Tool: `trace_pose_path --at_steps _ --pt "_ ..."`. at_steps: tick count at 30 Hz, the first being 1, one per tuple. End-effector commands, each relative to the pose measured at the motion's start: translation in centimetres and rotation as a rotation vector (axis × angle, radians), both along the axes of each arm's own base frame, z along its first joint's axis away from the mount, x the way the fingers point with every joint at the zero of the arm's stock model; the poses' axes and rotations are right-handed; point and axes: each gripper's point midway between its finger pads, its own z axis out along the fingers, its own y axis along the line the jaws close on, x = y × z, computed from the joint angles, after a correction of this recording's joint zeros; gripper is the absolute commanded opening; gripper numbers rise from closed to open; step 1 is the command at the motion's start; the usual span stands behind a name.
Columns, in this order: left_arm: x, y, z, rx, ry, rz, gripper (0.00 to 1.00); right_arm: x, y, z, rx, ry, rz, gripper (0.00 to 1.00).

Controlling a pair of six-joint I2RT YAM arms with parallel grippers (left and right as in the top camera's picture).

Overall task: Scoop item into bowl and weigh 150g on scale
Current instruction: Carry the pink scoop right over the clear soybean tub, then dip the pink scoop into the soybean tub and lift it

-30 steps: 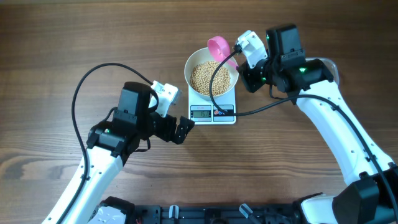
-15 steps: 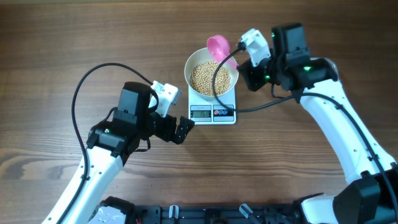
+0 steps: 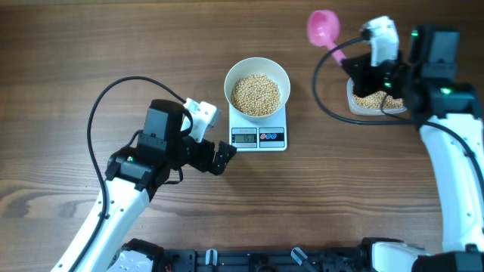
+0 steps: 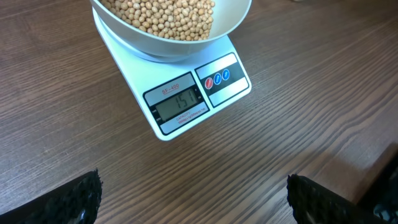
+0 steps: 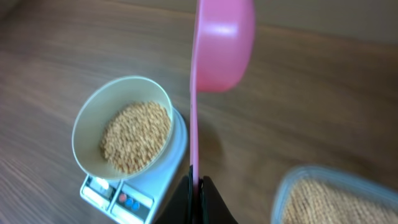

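Since the earlier frame the right arm has swung away from the scale to the far right of the table. The right end effector [image 5: 199, 188] and its pink plastic scoop [image 3: 324, 26] are now well apart from the round white bowl [image 3: 230, 80], no more at its rim. The left arm, bowl and scale did not move.

The right end effector is clenched on the scoop's thin handle. The scoop head points to the far edge of the brown wooden table [image 3: 76, 45].

The small tan round beans [image 3: 255, 94] lie in a heap inside the bowl. The bowl stands on the flat white square scale [image 3: 259, 138], near the table's middle. More beans are in a clear plastic tub [image 3: 361, 111] under the right wrist.

The left end effector [image 3: 225, 156] is released, jaws wide, just beside the scale's front left corner and not touching it.

Hard to see:
- The tub is mostly hidden by the right arm in the overhead view and cut off at the bottom corner of the right wrist view.
- The right wrist pic is blurred and shows only the scoop's underside, so I cannot tell if it carries beans.
- In the left wrist view the bowl is cut off at the top. The display digits look like 151, not fully sharp.
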Motion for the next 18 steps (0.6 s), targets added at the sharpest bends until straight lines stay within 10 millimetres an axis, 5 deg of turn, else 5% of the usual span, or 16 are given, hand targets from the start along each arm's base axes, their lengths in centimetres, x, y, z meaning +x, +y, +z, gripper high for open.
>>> trace_pose_path --at_steps 1,14,18 --pt "-0.2 -0.3 -0.2 -0.006 0.005 -0.015 1.0 -0.9 -4.6 0.6 -0.027 0.024 -0.133 0.04" --pt "-0.2 -0.3 -0.2 -0.006 0.005 -0.015 1.0 -5.9 -14.2 -3.7 -0.333 0.254 -0.325 0.04" --pt "-0.2 -0.3 -0.2 -0.006 0.005 -0.015 1.0 -6.1 -14.6 -4.0 -0.391 0.26 -0.301 0.04"
